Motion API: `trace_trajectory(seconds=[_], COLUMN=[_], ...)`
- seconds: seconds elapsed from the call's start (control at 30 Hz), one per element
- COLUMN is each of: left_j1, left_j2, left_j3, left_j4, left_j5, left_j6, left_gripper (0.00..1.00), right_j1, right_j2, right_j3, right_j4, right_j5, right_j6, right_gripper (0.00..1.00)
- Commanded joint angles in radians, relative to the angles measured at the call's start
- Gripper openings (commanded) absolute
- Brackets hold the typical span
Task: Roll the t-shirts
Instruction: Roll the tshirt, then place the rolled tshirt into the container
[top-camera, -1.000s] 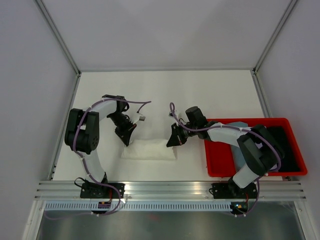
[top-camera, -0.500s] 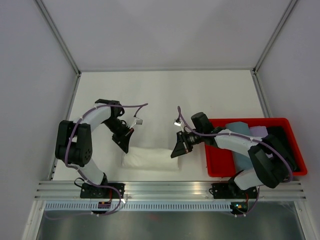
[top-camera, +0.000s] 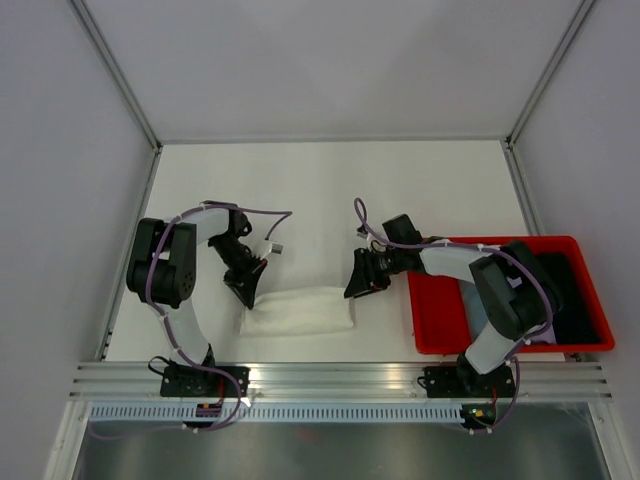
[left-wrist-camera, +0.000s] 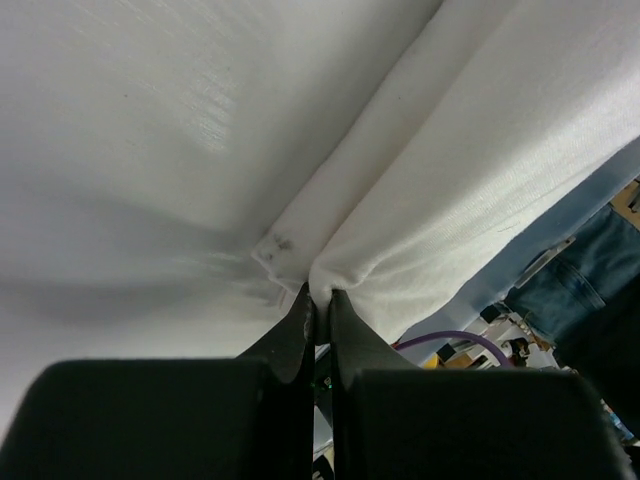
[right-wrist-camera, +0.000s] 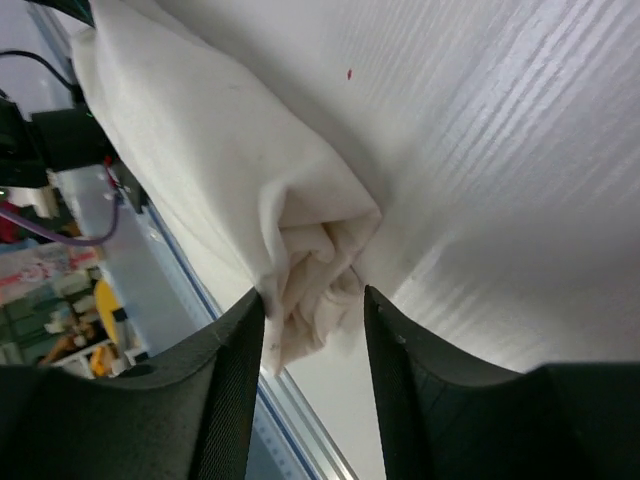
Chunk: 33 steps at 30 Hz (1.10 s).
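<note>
The cream-white t-shirt (top-camera: 300, 310) lies as a long roll near the table's front edge, between both arms. My left gripper (top-camera: 247, 289) is at the roll's left end, shut on a pinched fold of the t-shirt (left-wrist-camera: 480, 150); the jaws (left-wrist-camera: 320, 298) meet with cloth between them. At the right end, my right gripper (top-camera: 356, 287) stands open. In the right wrist view its jaws (right-wrist-camera: 313, 300) straddle the bunched end of the t-shirt (right-wrist-camera: 220, 170). The cloth brushes the left finger (right-wrist-camera: 235, 350) and stands apart from the right one.
A red bin (top-camera: 440, 347) stands at the right front, under my right arm, with a pale blue cloth and dark items (top-camera: 580, 300) in it. The aluminium rail (top-camera: 330, 378) runs along the near edge, close to the roll.
My right gripper has opened and let go of the roll's right end. The left gripper moved toward the front edge, still shut on the cloth, and the roll shifted nearer the rail.
</note>
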Motion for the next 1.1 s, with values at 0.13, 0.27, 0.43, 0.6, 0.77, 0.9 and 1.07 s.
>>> trace_trajectory(seconds=[0.13,0.27,0.43,0.6,0.77,0.9,1.07], left_j1=[0.009,0.009,0.009,0.009,0.007,0.007,0.007], left_j2=[-0.011,-0.013,-0.013,-0.007,-0.005,-0.007,-0.004], left_j3=[0.03,0.039,0.052,0.064,0.081,0.082,0.081], left_j4=[0.036,0.027,0.016,0.01,0.005,0.0,0.0], left_j5=[-0.043,-0.042,-0.04,-0.039,-0.043,-0.052,-0.043], left_j6=[-0.025,-0.025,-0.025,-0.016,-0.011,0.001,0.001], left_gripper=[0.02,0.03,0.04,0.04,0.05,0.05,0.05], right_j1=[0.023,0.225,0.528,0.633,0.669,0.669,0.672], right_j2=[-0.174,-0.188,-0.116,0.026,0.152,0.212,0.248], right_j3=[0.318,0.423,0.432,0.532,0.599,0.638,0.636], right_j4=[-0.337,-0.338,-0.28,-0.315,-0.326,-0.36,-0.369], right_j5=[0.328,0.508,0.695,0.779,0.77,0.716,0.641], right_j6=[-0.404,-0.652,-0.783,-0.794,-0.765,-0.754,-0.711], right_gripper=[0.65,0.78,0.98,0.98,0.98,0.98,0.98])
